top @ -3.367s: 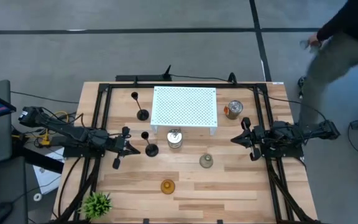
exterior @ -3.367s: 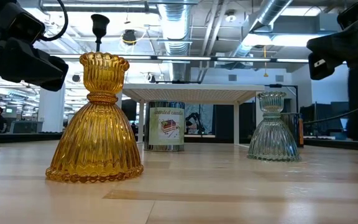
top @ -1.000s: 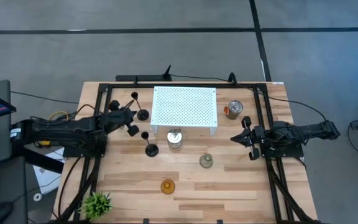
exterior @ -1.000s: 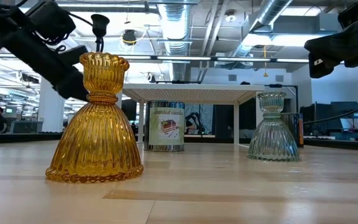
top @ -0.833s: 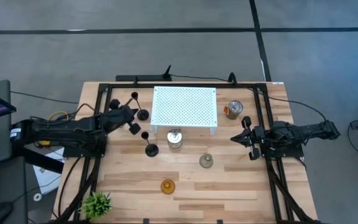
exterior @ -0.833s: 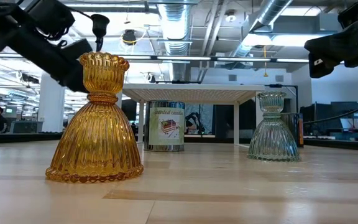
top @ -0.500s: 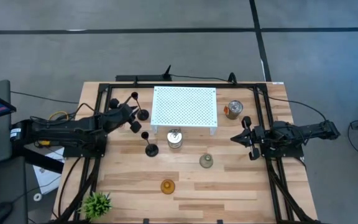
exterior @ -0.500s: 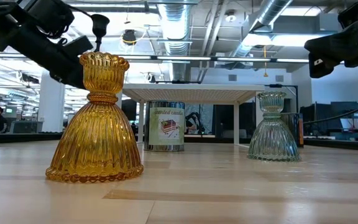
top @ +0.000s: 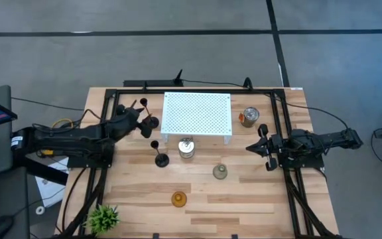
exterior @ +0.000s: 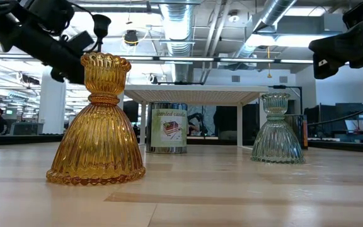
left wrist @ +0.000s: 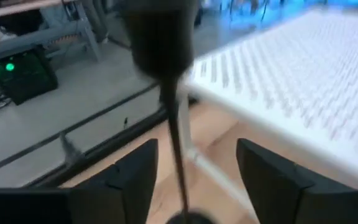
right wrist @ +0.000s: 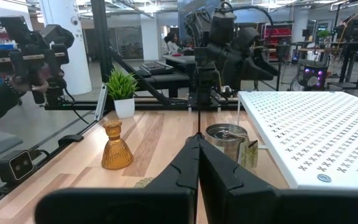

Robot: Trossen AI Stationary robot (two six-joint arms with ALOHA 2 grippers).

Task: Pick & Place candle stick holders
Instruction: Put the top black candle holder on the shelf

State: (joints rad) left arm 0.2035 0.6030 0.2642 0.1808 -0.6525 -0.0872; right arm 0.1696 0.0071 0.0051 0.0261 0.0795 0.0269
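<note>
Candle stick holders, 4 in all, stand on a wooden table (top: pixel 244 199). 2 are black: one (top: pixel 150 121) stands just beside the left edge of a white perforated shelf (top: pixel 197 114), another (top: pixel 161 159) stands nearer the table's middle. A squat pale-green glass one (top: pixel 219 172) and a squat amber-orange glass one (top: pixel 178 198) stand toward the front.

The left gripper (top: pixel 138 118) reaches the black holder by the shelf, fingers (left wrist: pixel 135 171) spread wide on either side of its slim upright stem (left wrist: pixel 178 155), not touching it. The right gripper (top: pixel 258 147) waits well apart at the table's right side, its fingers (right wrist: pixel 185 168) pressed together and empty.

That black holder looks stiff and light, probably metal, with its weight in the round disc base. The stem is the natural place to take hold, gripped low so the base does not swing. It looks smooth, so it may slip. The glass pair look heavier and breakable.
</note>
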